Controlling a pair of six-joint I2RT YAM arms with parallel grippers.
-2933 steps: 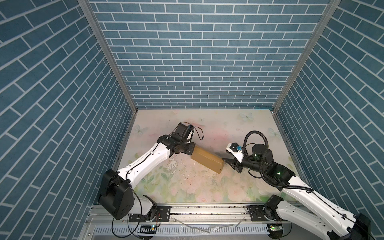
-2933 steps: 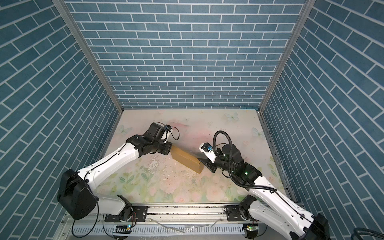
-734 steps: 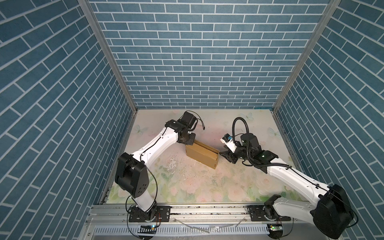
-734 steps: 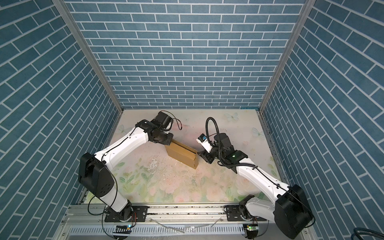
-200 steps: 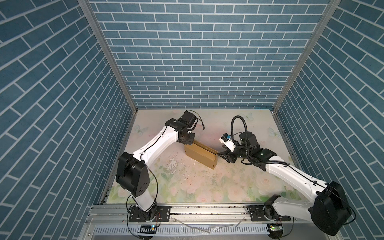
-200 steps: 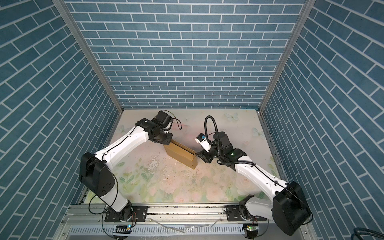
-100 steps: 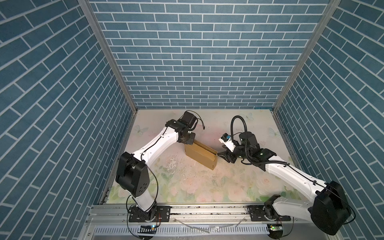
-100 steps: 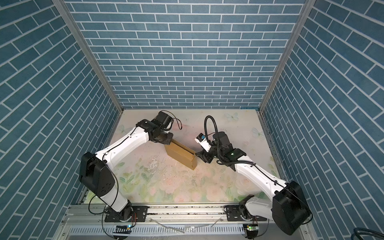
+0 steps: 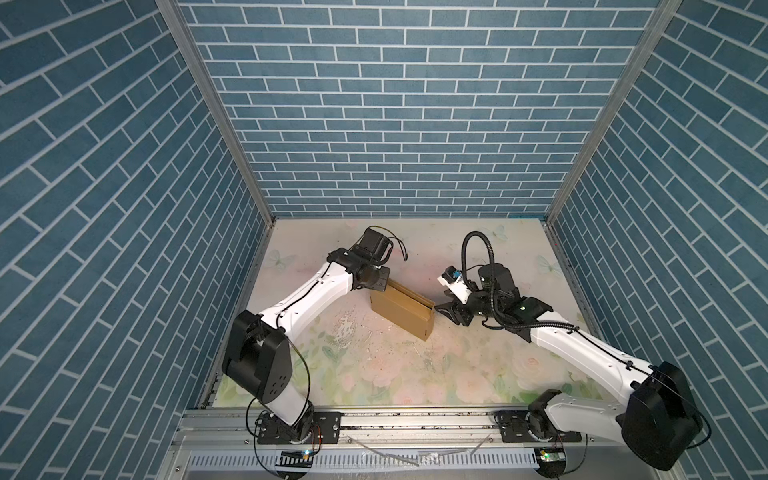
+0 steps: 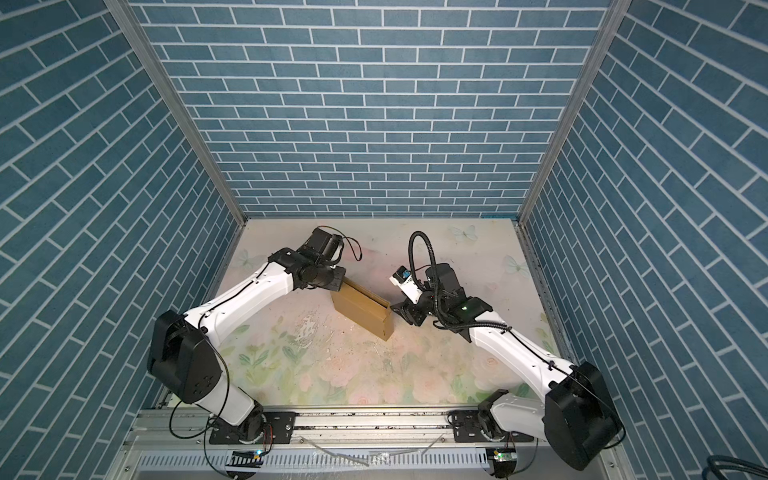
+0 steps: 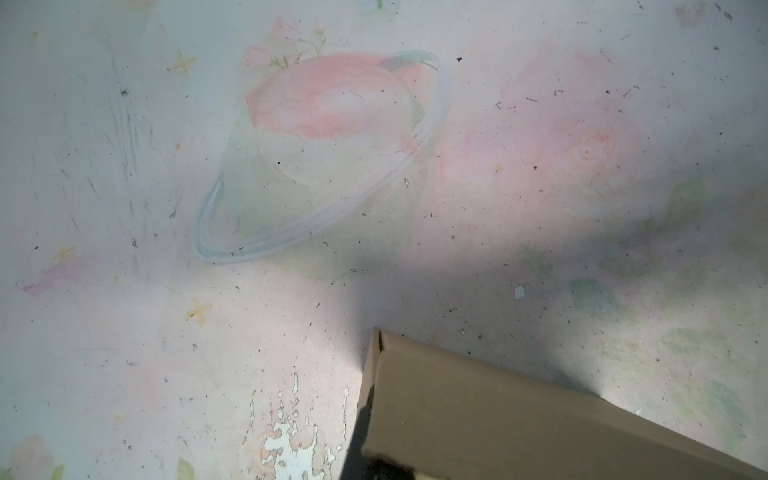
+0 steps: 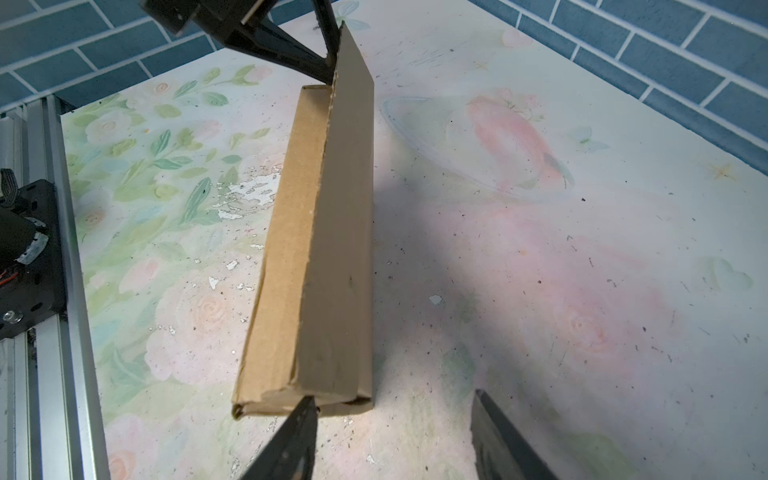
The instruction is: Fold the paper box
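Observation:
The paper box (image 9: 401, 309) (image 10: 362, 311) is plain brown cardboard, long and narrow, standing on its long edge on the floral table. My left gripper (image 9: 380, 286) (image 10: 337, 284) is shut on the upper corner at its far-left end. In the right wrist view its black fingers (image 12: 291, 45) meet on that corner of the paper box (image 12: 328, 232). The left wrist view shows the box panel (image 11: 478, 411) and a dark fingertip (image 11: 390, 471). My right gripper (image 9: 442, 309) (image 10: 399, 311) (image 12: 395, 415) is open at the box's other end, one fingertip (image 12: 305, 411) touching it.
Blue brick walls (image 9: 395, 124) close in the back and both sides. An aluminium rail (image 9: 415, 419) with the arm bases runs along the front. A patch of peeled print (image 9: 345, 328) marks the table in front of the box.
Over the last second my left arm shifted slightly. Compared with the oldest frames, the box stands farther back and both arms reach farther in.

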